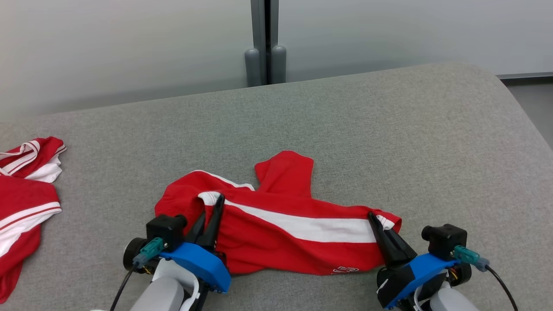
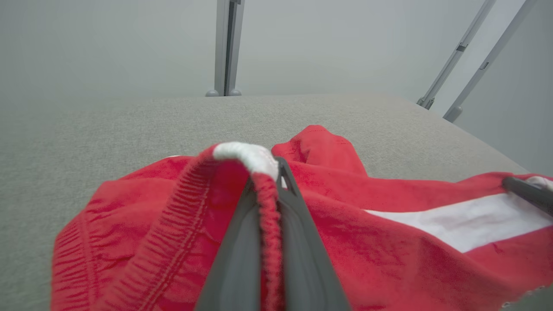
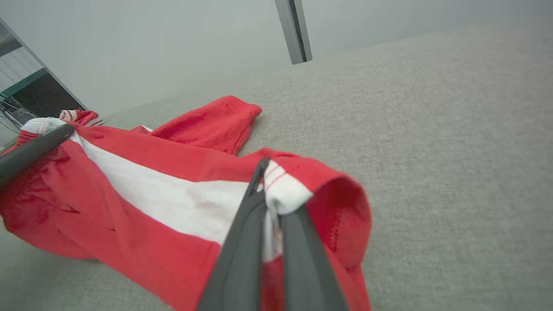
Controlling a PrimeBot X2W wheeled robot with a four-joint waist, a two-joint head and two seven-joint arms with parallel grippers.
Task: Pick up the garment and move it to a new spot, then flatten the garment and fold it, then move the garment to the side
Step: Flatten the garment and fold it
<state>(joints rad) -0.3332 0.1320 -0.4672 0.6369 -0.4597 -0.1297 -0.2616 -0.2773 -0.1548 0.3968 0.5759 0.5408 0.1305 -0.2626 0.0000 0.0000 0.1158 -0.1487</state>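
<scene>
The garment (image 1: 281, 218) is a crumpled pair of red shorts with a white side stripe, lying on the grey table (image 1: 389, 138) near its front edge. My left gripper (image 1: 219, 199) is shut on the elastic waistband at the garment's left end, where the white stripe starts; the left wrist view shows the garment (image 2: 389, 242) with its hem pinched between the fingers (image 2: 302, 242). My right gripper (image 1: 372, 217) is shut on the stripe's other end at the garment's right edge, and the right wrist view shows the garment (image 3: 173, 203) clamped between its fingers (image 3: 242, 255).
Another red and white garment (image 1: 23, 203) lies bunched at the table's left edge. A grey post (image 1: 264, 43) stands behind the table against a pale wall. The table's right edge curves away at the far right.
</scene>
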